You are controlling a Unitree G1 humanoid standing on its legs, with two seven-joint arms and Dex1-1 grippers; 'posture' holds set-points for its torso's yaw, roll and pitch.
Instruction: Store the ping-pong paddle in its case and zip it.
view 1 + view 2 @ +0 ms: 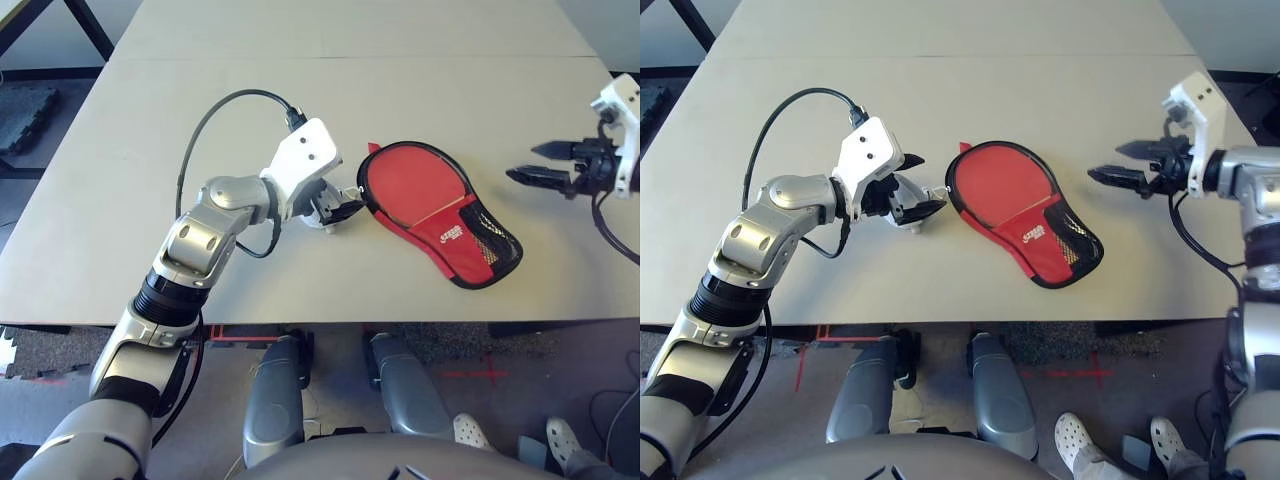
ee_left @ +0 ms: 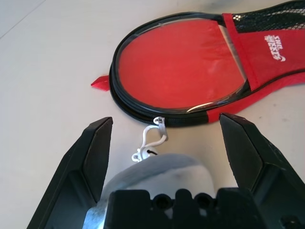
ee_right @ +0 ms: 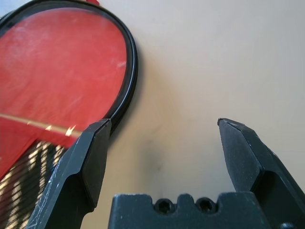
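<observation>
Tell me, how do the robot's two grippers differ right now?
The left gripper hangs above the table, right beside the round end of the case, with a white zipper pull lying between its fingers. The right gripper hangs in the air off the case's other side, well apart from it, with nothing between its fingers. Both stand open, hold nothing, and point inward toward the case.

The case (image 1: 437,212) lies flat on the table, a red paddle-shaped pouch with a black zipper rim. Its round end shows a smooth red face under a clear shiny window; this may be the paddle inside, but I cannot tell for sure. The narrow end has red fabric with small white lettering and a black mesh panel. A small white pull (image 2: 153,139) hangs from the zipper at the round end, and a little red tab sticks out beside the rim.
</observation>
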